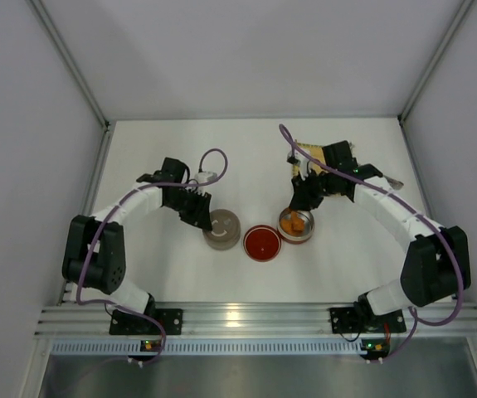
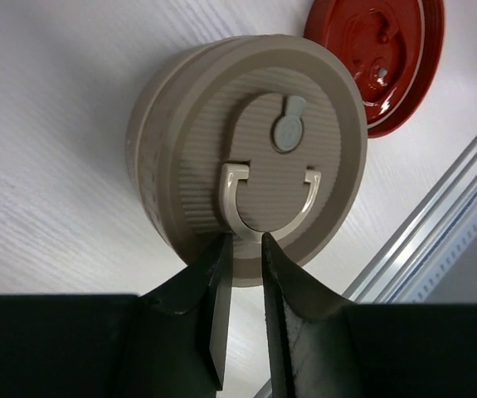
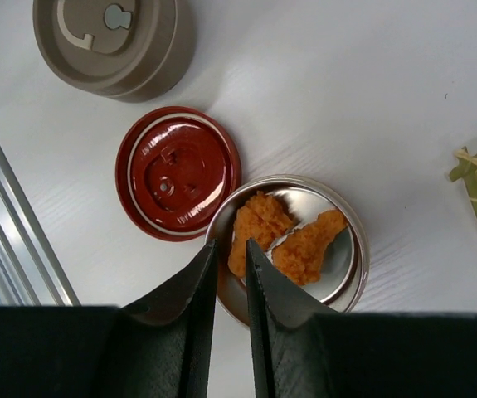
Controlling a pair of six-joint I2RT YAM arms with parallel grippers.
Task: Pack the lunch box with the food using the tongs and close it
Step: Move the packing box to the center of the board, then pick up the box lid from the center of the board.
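- Left end effector (image 2: 244,242): jaws narrowly parted astride the handle (image 2: 232,189) of the beige lid (image 2: 180,149); grasp cannot be determined.
- Right end effector (image 3: 230,245): slightly parted, empty, above the steel lunch box (image 3: 359,249) containing two fried pieces (image 3: 304,249).

Bright, even overhead light w/ soft shadows; glare on red lid (image 3: 177,172) & steel bowl (image 3: 346,259); top view slightly soft, low-res.

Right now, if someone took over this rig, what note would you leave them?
Left tool: jaws narrowly apart at the handle of the beige lid, nothing held.
Right tool: jaws narrowly apart over the metal bowl, empty.
Done: two fried pieces lie in the bowl.
Red lid lies beside the bowl, beige lid beyond it.
Left: any remaining food, then fit the lids.
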